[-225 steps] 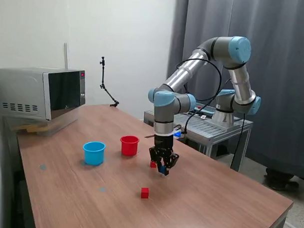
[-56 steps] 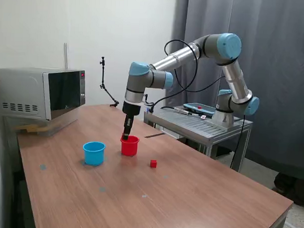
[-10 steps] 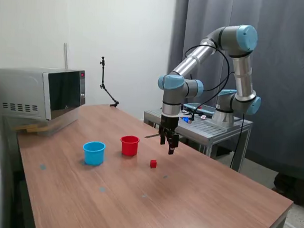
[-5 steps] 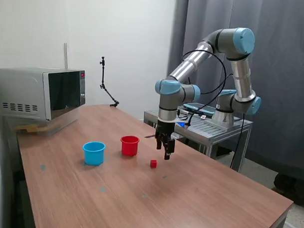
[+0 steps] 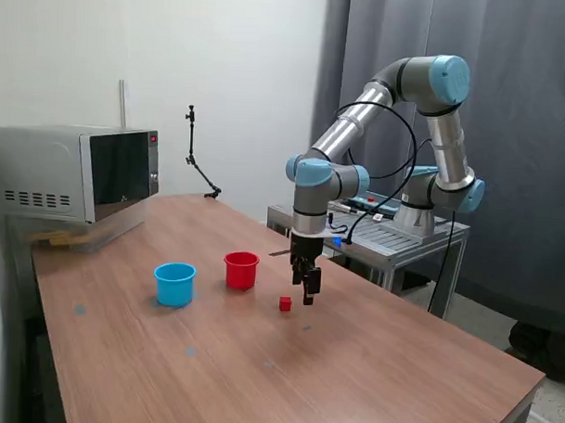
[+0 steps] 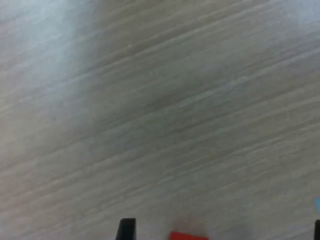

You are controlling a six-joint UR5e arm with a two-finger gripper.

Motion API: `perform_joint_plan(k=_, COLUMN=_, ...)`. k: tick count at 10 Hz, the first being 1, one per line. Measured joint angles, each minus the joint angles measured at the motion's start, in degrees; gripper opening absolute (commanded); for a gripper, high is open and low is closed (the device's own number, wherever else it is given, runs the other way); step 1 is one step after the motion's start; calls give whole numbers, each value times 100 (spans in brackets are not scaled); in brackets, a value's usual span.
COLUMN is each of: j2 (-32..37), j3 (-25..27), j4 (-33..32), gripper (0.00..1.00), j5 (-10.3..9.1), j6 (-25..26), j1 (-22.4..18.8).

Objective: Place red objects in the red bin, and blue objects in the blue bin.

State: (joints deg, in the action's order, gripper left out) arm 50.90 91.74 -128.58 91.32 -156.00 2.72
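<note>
Table: a long wooden table (image 5: 370, 363) carries everything; its near end runs out of the exterior view at the bottom.
Microwave: a grey microwave (image 5: 75, 172) stands at the table's far left corner as the exterior view shows it, well apart from the cups.
Stand: a thin black stand (image 5: 199, 162) rises at the table's far edge, behind the cups.
Metal cart: a grey cart (image 5: 393, 236) stands just past the table's far right edge and bears the arm's base.
Blue cup: the light blue cup (image 5: 175, 284) stands upright towards the middle of the table, nearer its left edge; what lies inside cannot be seen.
Red cup: the red cup (image 5: 241, 269) stands upright just to the exterior view's right of the blue cup, apart from it; its inside is hidden too.
Red cube: one small red cube (image 5: 285, 304) lies on the bare wood near the red cup, on its right in the exterior view. In the wrist view only a strip of it shows (image 6: 189, 236).
In the way: nothing stands between the cube and the red cup.
Claw: the claw (image 5: 306, 291) points down, just beside and above the red cube, not touching it.
Claw opening: spread apart and holding nothing; in the wrist view one dark fingertip (image 6: 126, 229) shows beside the cube with bare wood between.
</note>
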Motion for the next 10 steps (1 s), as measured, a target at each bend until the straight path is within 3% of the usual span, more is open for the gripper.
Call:
perform_joint_plan(k=7, j2=-205, j3=-17, j4=-327, gripper=100, j5=26, j6=482, j1=0)
perform_joint_plan(k=10, j2=-256, j3=-23, j4=-493, gripper=100, j5=186, j6=603, j1=0)
